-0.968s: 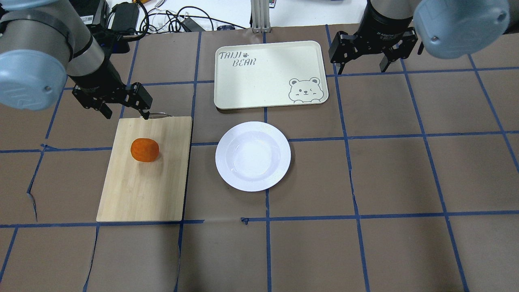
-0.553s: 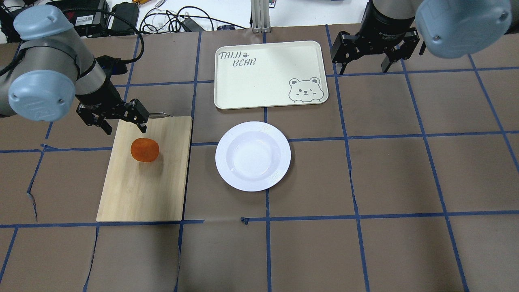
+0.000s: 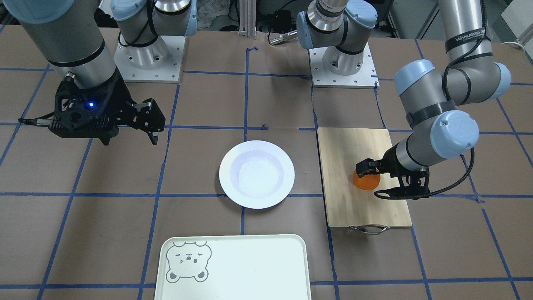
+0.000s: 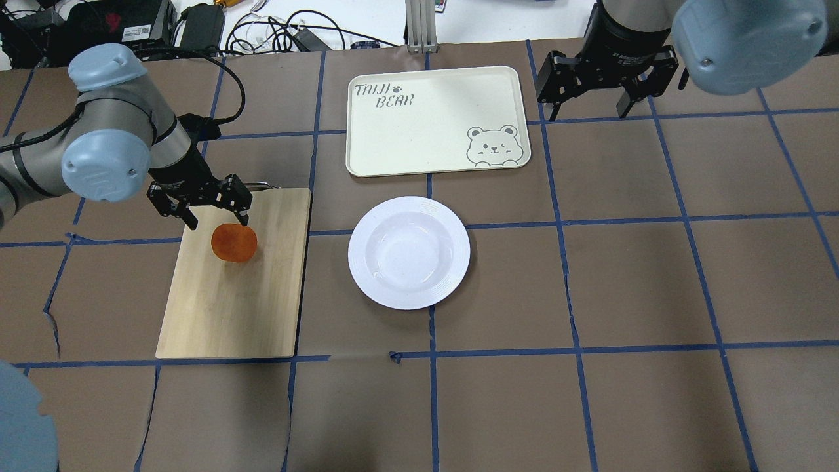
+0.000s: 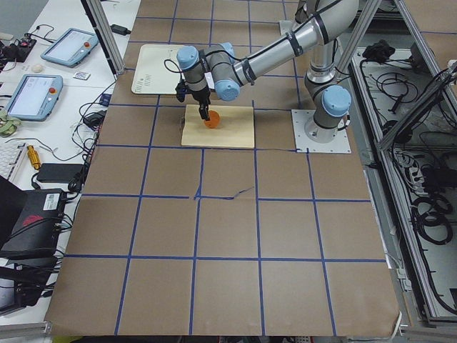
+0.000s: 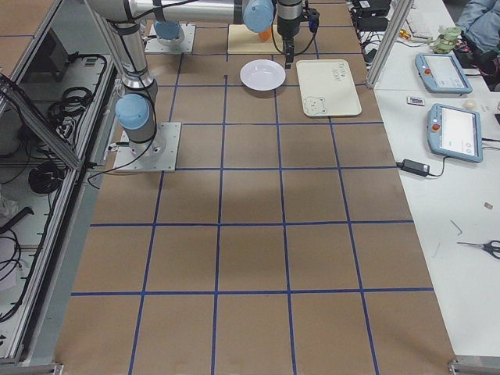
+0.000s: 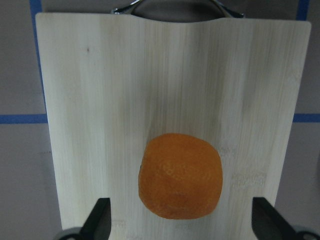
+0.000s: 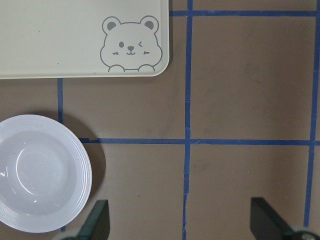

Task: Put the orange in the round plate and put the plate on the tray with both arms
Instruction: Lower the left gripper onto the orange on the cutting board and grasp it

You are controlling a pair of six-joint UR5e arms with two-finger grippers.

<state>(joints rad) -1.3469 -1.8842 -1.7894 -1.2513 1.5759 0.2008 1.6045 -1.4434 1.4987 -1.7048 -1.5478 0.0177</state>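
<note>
The dimpled, round orange [image 4: 234, 242] sits on a pale bamboo board [image 4: 229, 314] with a metal handle, at the left of the counter [image 4: 623, 275]. The left hand [image 4: 218, 221] hangs just above it, fingers spread wide and gripping nothing. They seem clear of the peel, though the angle is poor. Right of the board lies the glossy white plate [image 4: 359, 252], ridged at its rim. Beyond it is the matte, round-cornered tray [image 4: 432, 131]. The right hand [image 4: 585, 113], wide open and empty, hovers by the tray's right end.
</note>
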